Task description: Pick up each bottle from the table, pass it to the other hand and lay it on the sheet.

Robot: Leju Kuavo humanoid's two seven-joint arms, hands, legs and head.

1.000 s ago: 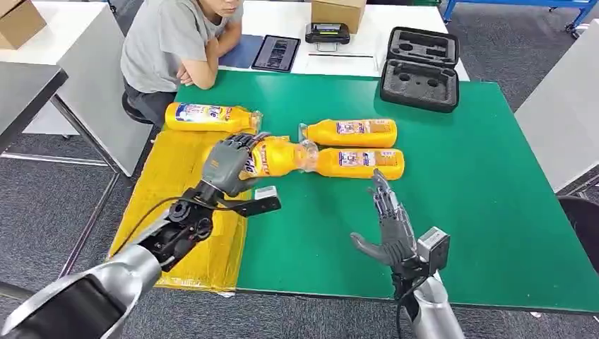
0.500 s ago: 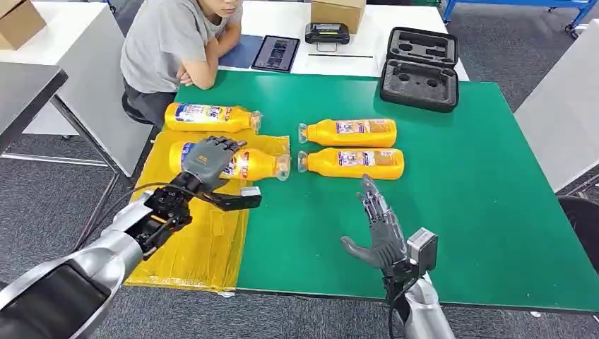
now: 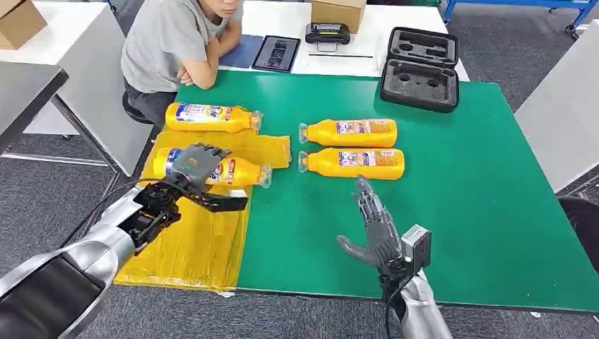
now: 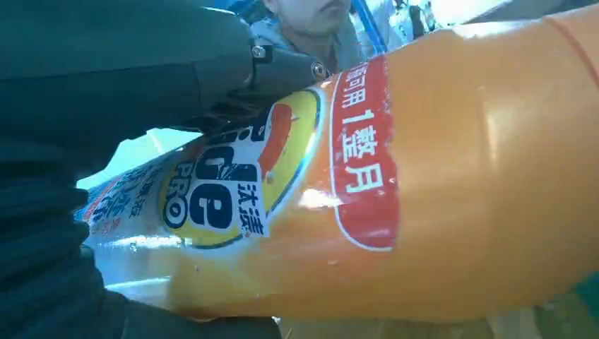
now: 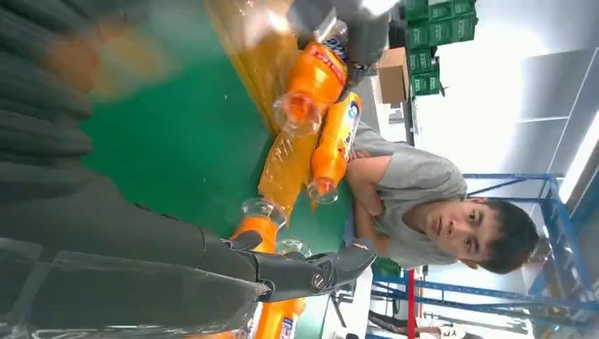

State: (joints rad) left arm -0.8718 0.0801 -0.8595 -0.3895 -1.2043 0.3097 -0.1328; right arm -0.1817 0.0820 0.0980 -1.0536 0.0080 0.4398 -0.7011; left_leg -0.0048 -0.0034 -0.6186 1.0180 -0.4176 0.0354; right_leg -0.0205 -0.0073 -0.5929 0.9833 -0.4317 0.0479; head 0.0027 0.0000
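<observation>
1. Head view: the left hand (image 3: 196,165) wraps its fingers over the top of an orange bottle (image 3: 244,172) and grips it. The bottle lies lengthwise over the yellow sheet (image 3: 191,244), its clear cap end pointing toward the middle of the green table (image 3: 459,198).
2. The sheet covers the table's left edge and hangs past its near left corner. A second orange bottle (image 3: 210,116) lies at the sheet's far end, near the table's far left corner.
3. Two more bottles lie side by side on bare green near the middle of the table, the farther one (image 3: 350,132) and the nearer one (image 3: 353,162), caps toward the sheet.
4. The right hand (image 3: 374,229) stands near the table's front edge, fingers spread and upright, holding nothing, well apart from the bottles.
5. A black foam case (image 3: 420,67) sits at the table's far edge. A person in a grey shirt (image 3: 166,42) sits beyond the far left corner.
6. Left wrist view: the held bottle (image 4: 395,183) is seen close up, with a red band and a blue and yellow label, and dark fingers (image 4: 233,70) lie across it.
7. Right wrist view: the right hand's fingers (image 5: 282,272) stretch out with nothing in them above the green table (image 5: 176,141). Orange bottles and the seated person (image 5: 424,205) lie beyond.
</observation>
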